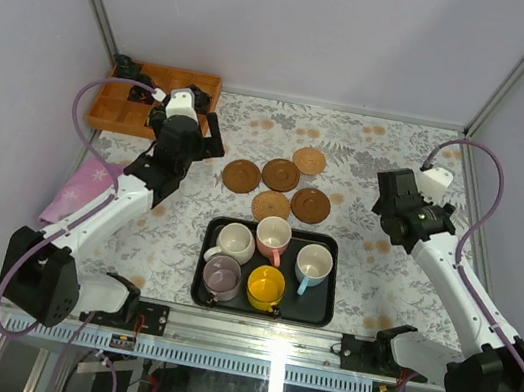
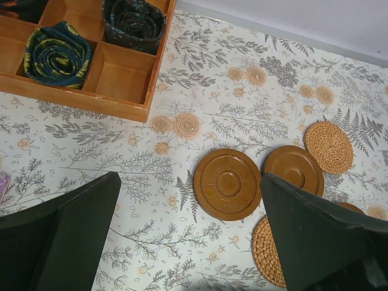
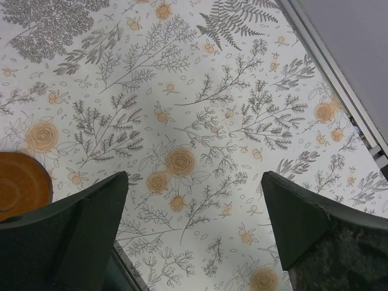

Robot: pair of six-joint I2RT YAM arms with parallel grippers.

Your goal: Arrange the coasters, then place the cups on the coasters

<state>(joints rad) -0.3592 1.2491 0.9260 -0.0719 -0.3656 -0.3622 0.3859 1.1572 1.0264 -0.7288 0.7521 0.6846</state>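
Note:
Five round brown coasters lie loosely clustered at mid-table: [image 1: 241, 175], [image 1: 281, 174], [image 1: 310, 160], [image 1: 272, 205], [image 1: 310, 205]. Below them a black tray [image 1: 327, 311] holds five cups: cream [image 1: 232, 243], pink-handled [image 1: 273, 237], blue-handled [image 1: 313, 264], lilac [image 1: 222, 275], yellow [image 1: 265, 287]. My left gripper [image 1: 206, 121] hovers open left of the coasters. In the left wrist view the left gripper [image 2: 189, 179] is empty, with a smooth coaster [image 2: 228, 183] just ahead and woven coasters [image 2: 329, 147] beyond. My right gripper [image 1: 388, 206] stands open right of the cluster. The right gripper [image 3: 194, 177] is over bare cloth, with one coaster [image 3: 21, 182] at its left.
A wooden compartment box [image 1: 158, 96] with rolled dark cloths [image 2: 58, 53] sits at the back left. A pink cloth [image 1: 80, 189] lies by the left wall. Walls and metal posts close in the flowered tablecloth on three sides.

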